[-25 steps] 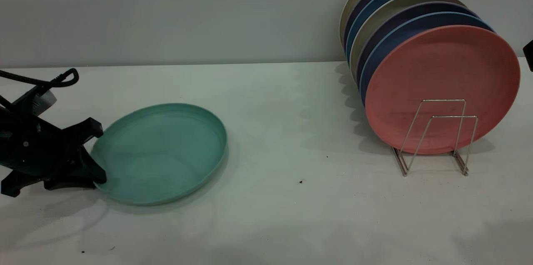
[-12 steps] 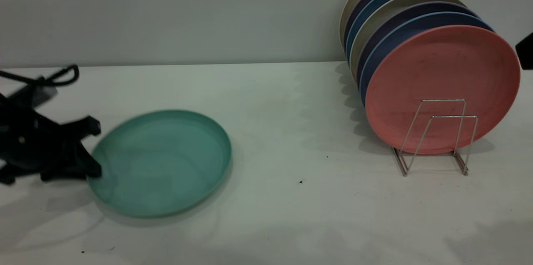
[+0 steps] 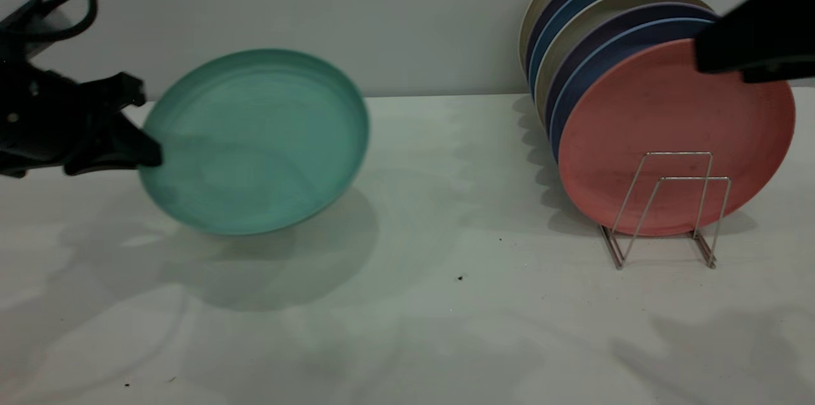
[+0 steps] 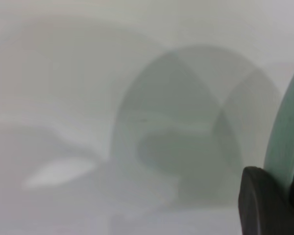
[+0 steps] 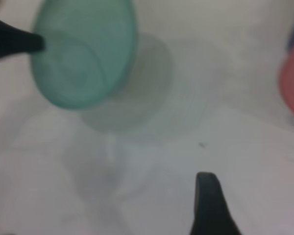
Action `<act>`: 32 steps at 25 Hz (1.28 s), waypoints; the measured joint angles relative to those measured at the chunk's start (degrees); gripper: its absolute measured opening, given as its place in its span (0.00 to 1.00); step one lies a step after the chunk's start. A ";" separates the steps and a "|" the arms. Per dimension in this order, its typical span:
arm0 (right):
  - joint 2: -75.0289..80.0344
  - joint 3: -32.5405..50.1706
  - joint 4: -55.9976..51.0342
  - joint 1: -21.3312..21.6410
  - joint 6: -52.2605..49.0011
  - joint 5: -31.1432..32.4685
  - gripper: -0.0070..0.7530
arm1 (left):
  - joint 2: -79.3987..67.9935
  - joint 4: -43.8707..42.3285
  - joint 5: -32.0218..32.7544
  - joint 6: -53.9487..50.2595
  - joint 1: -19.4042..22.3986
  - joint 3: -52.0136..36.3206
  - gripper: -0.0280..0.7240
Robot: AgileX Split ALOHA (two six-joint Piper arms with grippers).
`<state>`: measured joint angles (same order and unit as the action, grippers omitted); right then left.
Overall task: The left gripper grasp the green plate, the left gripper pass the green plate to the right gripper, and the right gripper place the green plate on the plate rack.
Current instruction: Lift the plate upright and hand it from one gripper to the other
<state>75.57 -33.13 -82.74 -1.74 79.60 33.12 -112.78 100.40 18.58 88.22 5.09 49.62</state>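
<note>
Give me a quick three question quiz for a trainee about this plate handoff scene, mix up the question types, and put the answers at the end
1. True or false: the green plate is lying flat on the table.
2. Multiple choice: which plate stands frontmost in the plate rack? A. a blue plate B. the salmon-pink plate C. a beige plate
3. Fill in: the left gripper grips the green plate by its ____.

Key
1. False. It is in the air, tilted, with its shadow on the table below.
2. B.
3. Rim, at the plate's left edge in the exterior view. The right gripper is up near the rack, apart from the green plate.
</note>
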 joint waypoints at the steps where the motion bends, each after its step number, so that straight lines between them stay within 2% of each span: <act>1: 1.19 -0.06 -3.17 0.00 2.79 0.49 0.64 | 0.05 0.00 0.58 0.06 -0.94 -0.05 0.05; 5: 7.01 -0.17 -11.52 0.00 10.40 1.20 0.64 | 0.05 -0.30 2.23 0.88 -5.75 -0.05 0.05; 11: 14.54 -0.17 -17.96 0.00 17.32 1.92 0.64 | 0.05 -0.40 3.22 2.49 -13.02 -0.05 0.05; 16: 18.84 -0.39 -18.61 0.00 18.53 3.01 0.64 | 0.10 -0.35 4.33 2.93 -15.56 -0.05 0.05; 23: 20.77 -0.45 -18.61 0.00 18.85 8.98 0.64 | 0.06 -0.35 4.91 3.04 -19.02 1.32 0.05; 32: 20.83 -0.63 -18.62 0.00 18.89 9.06 0.64 | 0.06 -0.34 5.65 2.95 -22.51 2.88 0.05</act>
<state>96.40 -33.77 -101.36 -1.74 98.49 42.18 -112.72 100.06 24.24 91.16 -17.43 52.50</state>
